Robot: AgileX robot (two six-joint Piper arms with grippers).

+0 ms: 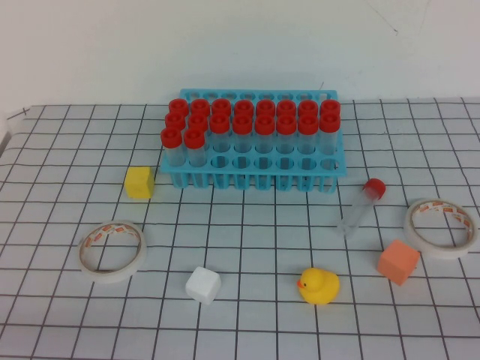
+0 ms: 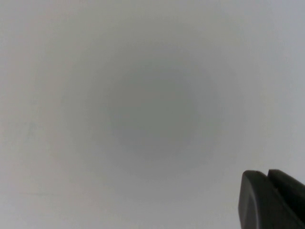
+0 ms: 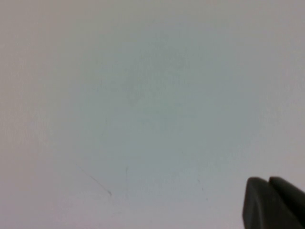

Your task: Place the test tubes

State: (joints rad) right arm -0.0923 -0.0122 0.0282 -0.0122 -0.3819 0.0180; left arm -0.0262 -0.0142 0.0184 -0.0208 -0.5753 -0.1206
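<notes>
High: loose tube (image 1: 359,208), clear body with red cap, lies flat on the table (image 1: 255,247) just off the front right corner of the blue rack (image 1: 255,180), cap toward the rack, tape roll (image 1: 442,229) near.
Left wrist: left gripper (image 2: 268,174) pressed together, over a blank pale surface.
Right wrist: right gripper (image 3: 269,180) the same, fingers together.

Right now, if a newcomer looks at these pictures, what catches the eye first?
The blue rack at the back of the table, holding rows of red-capped tubes, stands out first. One loose tube lies flat off its front right corner, near a yellow duck. The left gripper and right gripper, jaws shut, show only in their own wrist views, facing a blank surface.
</notes>
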